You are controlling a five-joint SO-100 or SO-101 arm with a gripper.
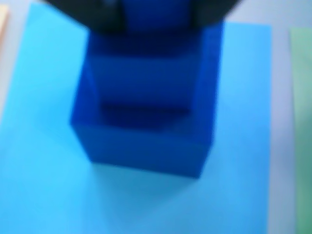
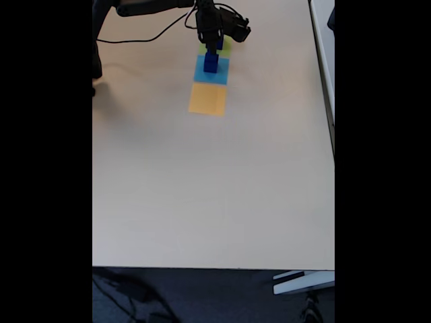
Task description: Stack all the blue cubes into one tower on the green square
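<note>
Blue cubes [image 1: 146,131] stand stacked on the light-blue square [image 1: 44,146], not on the green square [image 1: 302,122], which lies just beside it at the right edge of the wrist view. Pincer [image 1: 153,22] grips the upper, smaller cube [image 1: 156,14] between dark fingers. Risk: a tilted lift or sideways nudge could topple the stack, as the lower cubes sit loose. Bench [image 2: 202,188] lies open toward the camera in the fixed view; an orange square [image 2: 207,99] adjoins the light-blue one
</note>
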